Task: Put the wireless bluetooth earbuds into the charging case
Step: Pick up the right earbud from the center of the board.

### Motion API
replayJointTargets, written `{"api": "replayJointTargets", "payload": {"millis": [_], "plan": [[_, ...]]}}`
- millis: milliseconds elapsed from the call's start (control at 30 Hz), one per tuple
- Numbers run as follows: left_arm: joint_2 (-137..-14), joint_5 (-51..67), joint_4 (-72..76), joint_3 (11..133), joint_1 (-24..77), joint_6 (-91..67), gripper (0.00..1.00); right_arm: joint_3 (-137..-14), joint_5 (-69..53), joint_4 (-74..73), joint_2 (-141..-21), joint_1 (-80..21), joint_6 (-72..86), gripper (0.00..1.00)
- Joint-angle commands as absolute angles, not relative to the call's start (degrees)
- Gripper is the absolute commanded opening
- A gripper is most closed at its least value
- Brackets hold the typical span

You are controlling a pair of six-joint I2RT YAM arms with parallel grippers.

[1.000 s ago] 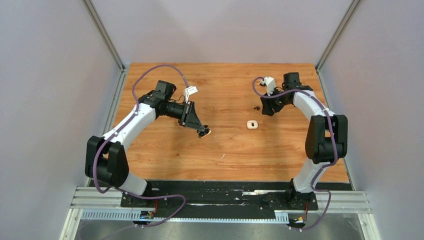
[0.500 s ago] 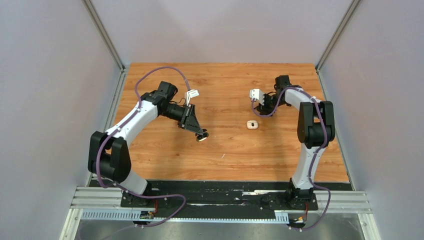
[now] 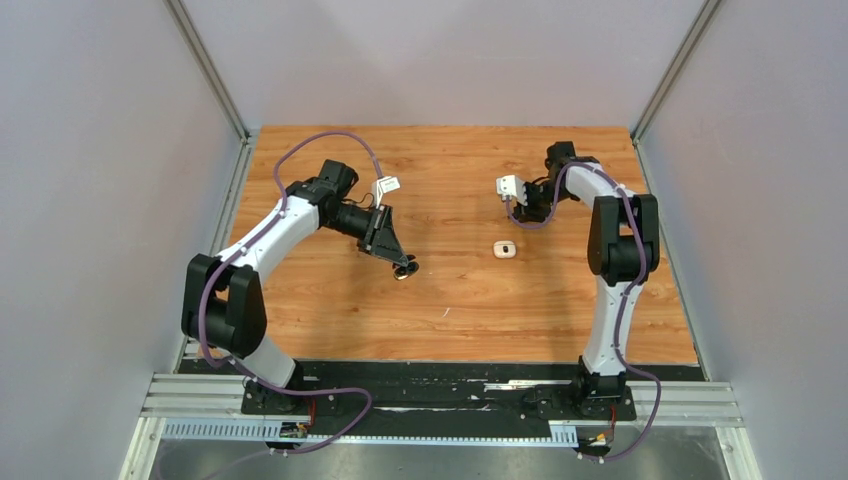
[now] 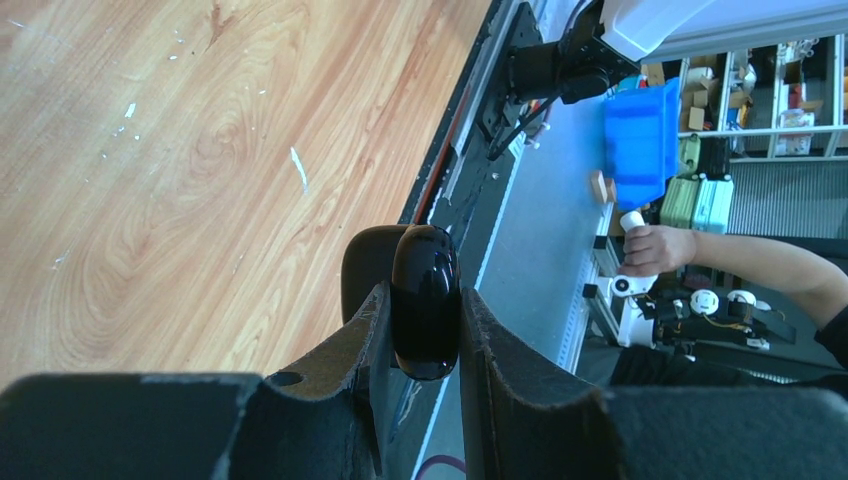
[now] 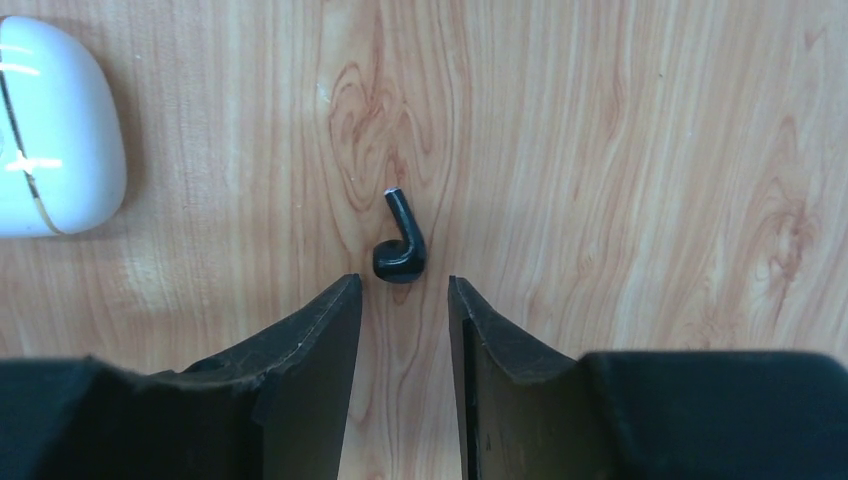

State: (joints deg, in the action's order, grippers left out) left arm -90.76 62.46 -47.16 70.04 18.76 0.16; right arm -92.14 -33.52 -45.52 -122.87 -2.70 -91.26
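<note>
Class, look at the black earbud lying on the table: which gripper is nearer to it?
Right. The right gripper sits just short of the black earbud, jaws open toward it; the left gripper is far across the table, clamping a black case.

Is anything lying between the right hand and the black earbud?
No. In the right wrist view only bare table separates the right hand from the earbud lying just ahead of it.

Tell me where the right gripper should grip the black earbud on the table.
Probably its rounded head, from above: the black earbud lies flat on the table, head toward the open right gripper, and the thin stem offers less to pinch.
</note>
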Motion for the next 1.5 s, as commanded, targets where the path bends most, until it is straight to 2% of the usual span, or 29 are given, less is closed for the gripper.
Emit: {"api": "replayJointTargets", "payload": {"millis": [0,600,867,1133,1367,1467], "plan": [[-91.34,63.71,-45.31,72.51,19.07,0.29,0.00,-95.99,-34.23,-55.46,-125.74,-2.54,-95.01,0.39],[-91.93,63.90,-44.25,71.75,19.06,-1.27,0.00,-104.25,-34.73,-61.75,-132.51,-4.65,-91.85,0.36],[-91.68,64.01,-44.17,71.47,19.07,-1.33,0.00,-104.40,-33.30,-62.82,-133.58,-5.46,-90.26,0.32],[-91.58,64.15,-43.75,71.46,19.03,-1.65,0.00,-103.48,-30.10,-62.97,-133.04,-5.03,-88.81,0.34],[-91.03,64.04,-43.43,71.08,19.07,-1.85,0.00,-104.89,-30.02,-64.06,-133.28,-5.05,-82.64,0.22],[-90.58,62.71,-42.52,70.98,19.05,-2.86,0.00,-106.09,-30.41,-65.15,-132.63,-5.23,-72.77,0.09]]}}
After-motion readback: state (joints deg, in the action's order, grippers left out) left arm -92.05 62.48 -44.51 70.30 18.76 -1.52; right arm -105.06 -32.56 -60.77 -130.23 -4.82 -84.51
